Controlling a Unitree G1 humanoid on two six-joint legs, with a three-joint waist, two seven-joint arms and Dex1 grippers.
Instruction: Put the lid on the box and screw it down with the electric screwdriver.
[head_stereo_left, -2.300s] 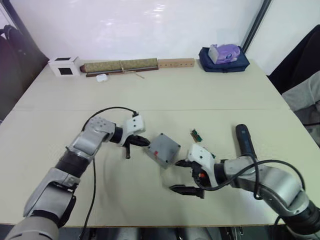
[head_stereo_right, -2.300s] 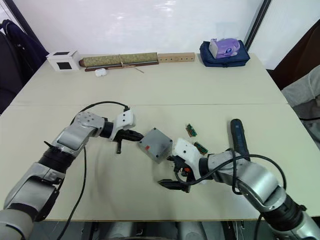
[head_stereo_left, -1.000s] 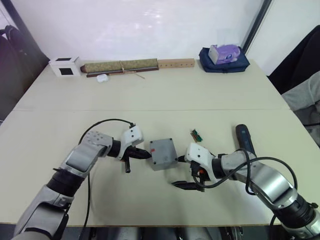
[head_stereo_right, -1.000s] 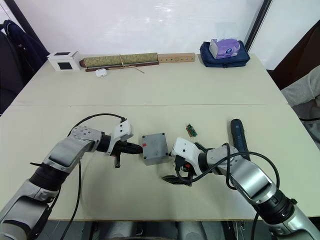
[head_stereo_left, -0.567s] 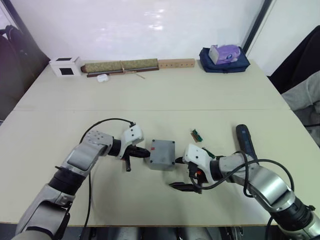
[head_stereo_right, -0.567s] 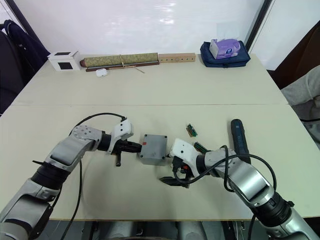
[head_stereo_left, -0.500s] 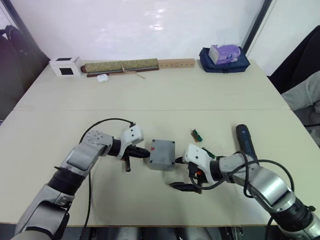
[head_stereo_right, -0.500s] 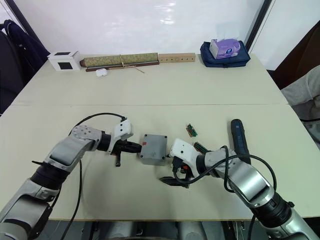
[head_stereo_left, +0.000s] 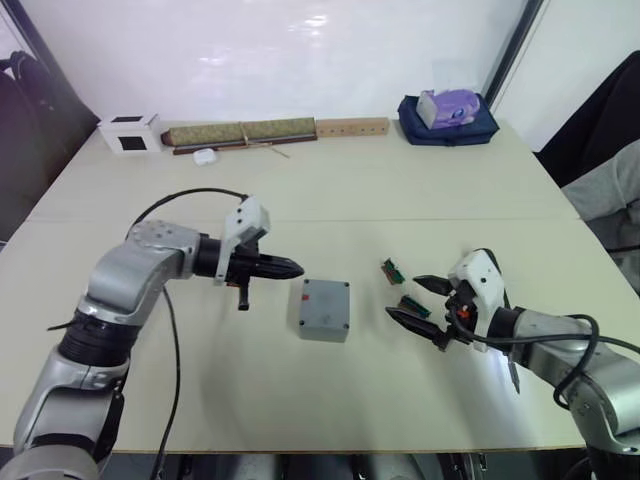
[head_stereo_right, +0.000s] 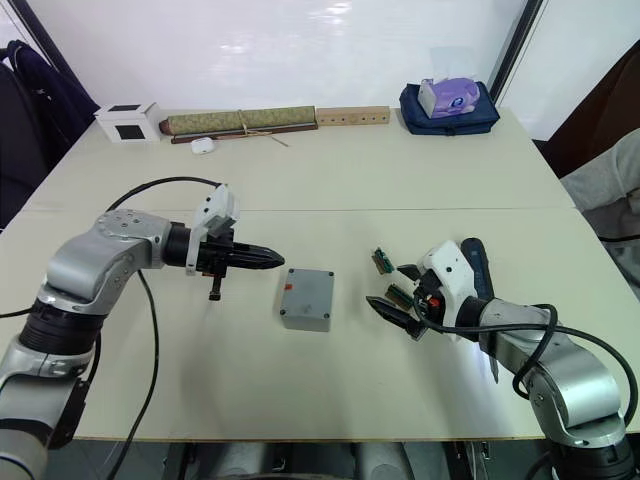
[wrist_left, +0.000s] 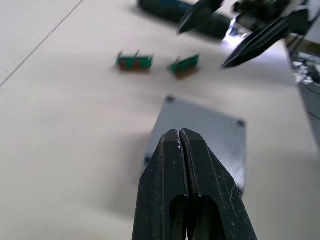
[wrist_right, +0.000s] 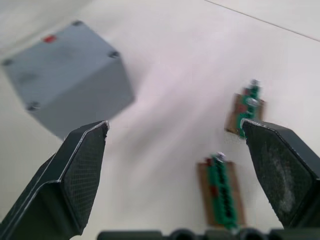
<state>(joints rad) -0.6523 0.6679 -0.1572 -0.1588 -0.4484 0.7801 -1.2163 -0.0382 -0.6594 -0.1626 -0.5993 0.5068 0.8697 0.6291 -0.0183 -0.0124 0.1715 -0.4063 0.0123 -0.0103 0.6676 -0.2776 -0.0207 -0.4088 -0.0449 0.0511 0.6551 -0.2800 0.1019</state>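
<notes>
The grey box (head_stereo_left: 324, 309) sits on the table between my arms, a flat face with corner holes and a small red mark turned up. A separate lid is out of view. My left gripper (head_stereo_left: 295, 268) hovers shut and empty just left of the box, tips pointing at it. To the right of the box, my right gripper (head_stereo_left: 402, 296) is open wide and holds nothing. The dark electric screwdriver (head_stereo_right: 475, 268) lies behind my right wrist, partly hidden by it.
Two small green circuit boards (head_stereo_right: 381, 260) (wrist_right: 220, 192) lie by my right gripper's fingers. Along the far edge stand a white cube (head_stereo_left: 130, 132), a long rolled mat (head_stereo_left: 240, 132), a wooden strip (head_stereo_left: 352, 126) and a blue bag (head_stereo_left: 447, 118).
Both grippers have drawn back from the box: the left lifted away to the left, the right moved off to the right. The box stays where they turned it.
</notes>
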